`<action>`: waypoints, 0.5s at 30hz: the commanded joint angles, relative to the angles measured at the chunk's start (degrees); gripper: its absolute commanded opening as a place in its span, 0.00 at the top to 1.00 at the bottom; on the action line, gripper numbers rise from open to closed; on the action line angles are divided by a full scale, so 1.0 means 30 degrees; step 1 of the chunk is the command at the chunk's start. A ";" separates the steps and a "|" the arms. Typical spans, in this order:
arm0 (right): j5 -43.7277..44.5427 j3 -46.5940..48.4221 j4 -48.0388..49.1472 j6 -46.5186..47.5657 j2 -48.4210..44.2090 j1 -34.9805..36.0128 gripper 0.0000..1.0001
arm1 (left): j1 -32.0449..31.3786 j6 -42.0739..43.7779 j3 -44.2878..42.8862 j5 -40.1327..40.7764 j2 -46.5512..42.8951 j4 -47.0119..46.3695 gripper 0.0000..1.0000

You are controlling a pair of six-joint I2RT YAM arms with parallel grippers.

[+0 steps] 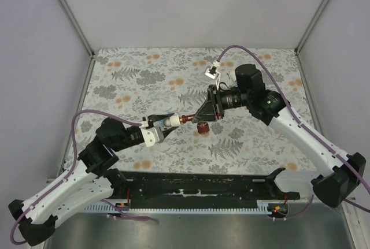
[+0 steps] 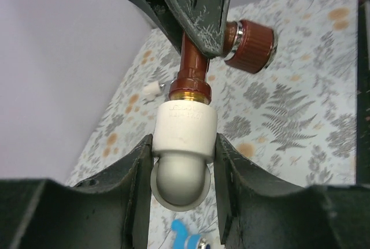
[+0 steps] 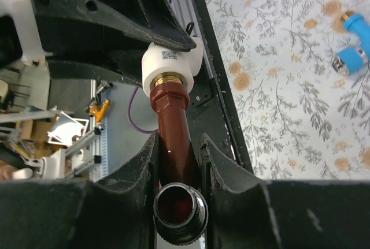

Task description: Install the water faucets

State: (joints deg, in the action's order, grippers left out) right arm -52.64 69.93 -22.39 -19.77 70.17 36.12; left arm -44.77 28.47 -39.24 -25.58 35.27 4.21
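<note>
**Faucet meets fitting in mid-air, thread not yet home**

Your right tool [image 1: 199, 116] is clamped on the body of the copper-toned faucet [image 1: 188, 119], both fingers pressed to its sides. Your left tool [image 1: 165, 123] is closed just as firmly around the white elbow fitting [image 1: 171, 122]. The two parts meet between the arms, held up off the flowered counter [image 1: 139, 81], roughly at its middle.

In the top view the faucet's long axis runs almost straight across, left to right. Its threaded stem points toward your left arm and into the fitting's socket, and its open end faces back into the right tool. The round knob [image 1: 203, 127] sticks out sideways toward the near edge.

A narrow band of brass thread [image 2: 189, 92] shows at the joint, so the stem looks started but not seated.

To finish the step well, hold the fitting dead steady with the left tool. Turn the faucet about its own axis with the right wrist alone. Line up stem and socket before each turn, because a slight tilt is likely to cross the thread. Press only lightly toward the fitting, as the smooth barrel may slip in the fingers if you force it.

A blue faucet [image 3: 352, 47] lies on the counter, almost directly beneath the joint.
</note>
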 commanded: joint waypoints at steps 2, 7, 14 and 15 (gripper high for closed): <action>0.0785 0.0918 0.0523 -0.3756 0.0634 0.0441 1.00 | -0.1598 0.4051 0.0804 0.4567 0.0345 -0.2335 0.82; 0.3567 0.0627 0.0140 -0.1677 -0.0186 0.0441 1.00 | -0.1599 -0.1008 0.1013 0.8079 -0.0007 -0.3980 0.26; 0.7611 -0.1480 0.1920 0.1080 -0.1533 0.0441 1.00 | -0.1569 -1.1494 -0.2295 0.9756 0.0956 -0.0410 0.17; 0.8080 -0.2006 0.2507 0.1314 -0.1709 0.0441 1.00 | -0.1569 -1.3106 -0.2763 1.0338 0.1162 -0.0058 0.17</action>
State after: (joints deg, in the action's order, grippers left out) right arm -36.07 67.57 -22.46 -20.36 68.29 37.39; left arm -49.36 12.71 -39.86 -0.25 36.99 1.85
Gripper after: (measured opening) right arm 0.332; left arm 0.830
